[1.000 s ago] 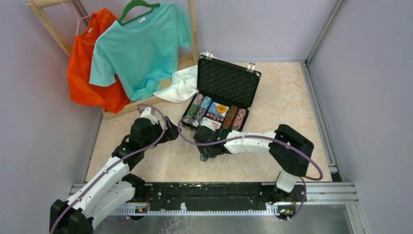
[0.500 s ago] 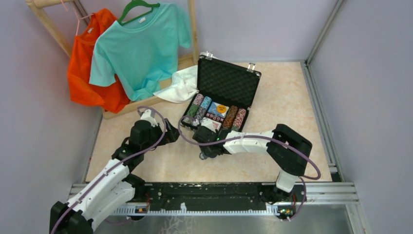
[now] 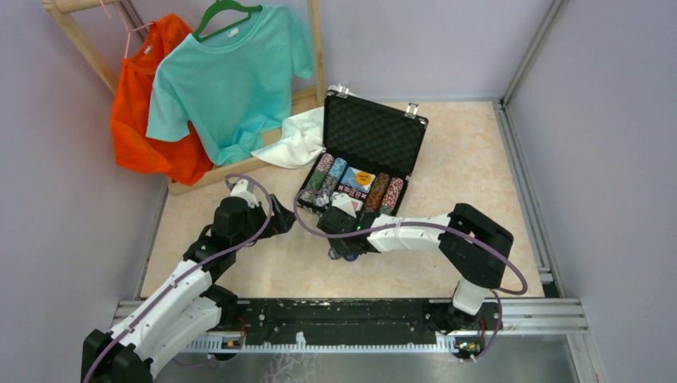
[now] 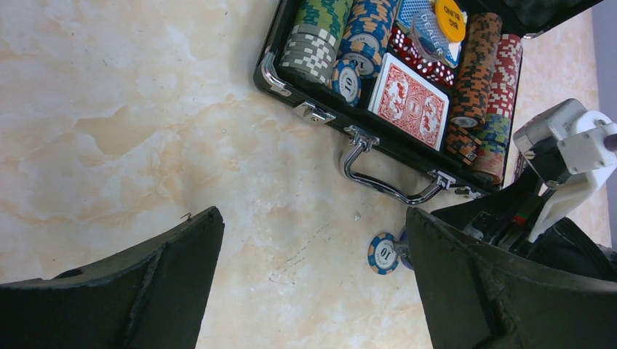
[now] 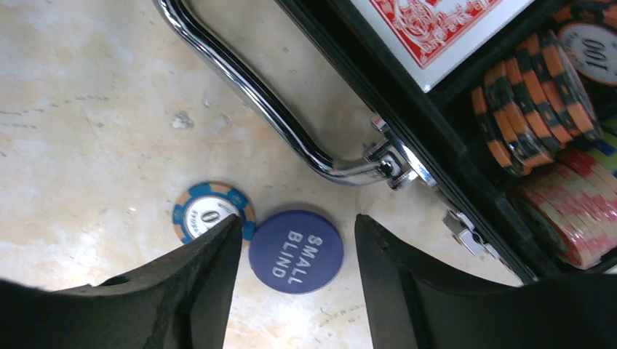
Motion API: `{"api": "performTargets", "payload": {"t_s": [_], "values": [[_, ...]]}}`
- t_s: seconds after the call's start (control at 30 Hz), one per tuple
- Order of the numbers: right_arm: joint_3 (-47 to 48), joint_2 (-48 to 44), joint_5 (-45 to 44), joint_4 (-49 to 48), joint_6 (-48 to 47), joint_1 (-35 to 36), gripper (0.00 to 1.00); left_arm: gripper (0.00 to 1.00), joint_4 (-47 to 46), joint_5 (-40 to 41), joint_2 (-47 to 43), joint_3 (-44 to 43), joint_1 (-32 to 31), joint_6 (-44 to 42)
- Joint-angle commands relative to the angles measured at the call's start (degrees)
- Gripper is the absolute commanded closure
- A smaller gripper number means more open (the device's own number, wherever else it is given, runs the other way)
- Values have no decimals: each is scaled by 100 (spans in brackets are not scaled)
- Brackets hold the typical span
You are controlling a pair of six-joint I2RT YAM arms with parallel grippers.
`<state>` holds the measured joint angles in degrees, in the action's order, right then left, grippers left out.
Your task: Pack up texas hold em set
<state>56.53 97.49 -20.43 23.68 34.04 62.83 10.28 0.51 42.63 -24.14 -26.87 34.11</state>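
Both left pincer [image 4: 313, 218] and right pincer [image 5: 298, 219] gape over marbled tabletop [image 3: 471, 159], lilac walls [image 3: 415, 40] around.

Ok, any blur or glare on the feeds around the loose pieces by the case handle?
Right wrist: SMALL BLIND button and blue chip are sharp, with readable lettering; glare streaks on the chrome handle; its fingers are dark and soft. Left wrist: the chip is sharp, own fingers blurred. Top external: evenly lit, but the right arm partly hides both pieces.
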Motion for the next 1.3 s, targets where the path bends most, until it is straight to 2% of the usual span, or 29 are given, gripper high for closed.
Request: {"api": "performTargets", "payload": {"t_s": [0.0, 0.17, 0.4, 0.83, 1.03, 1.27], "values": [[-243, -456, -226, 245, 101, -16, 40, 0, -189, -106, -69, 85, 8, 28], [-477, -923, -214, 184, 141, -15, 39, 0, -217, -121, -90, 103, 15, 33], [-640, -960, -111, 114, 94, 18, 35, 0, -255, -131, -71, 123, 8, 26], [-634, -632, 128, -162, 82, 238, 24, 0, -291, -122, -10, 173, 14, 26], [-687, -428, -28, -339, -71, 214, 19, 0, -304, -137, -8, 159, 10, 17], [-657, -41, -6, -452, -153, 107, 22, 0, -285, -126, -47, 155, 12, 17]]}}
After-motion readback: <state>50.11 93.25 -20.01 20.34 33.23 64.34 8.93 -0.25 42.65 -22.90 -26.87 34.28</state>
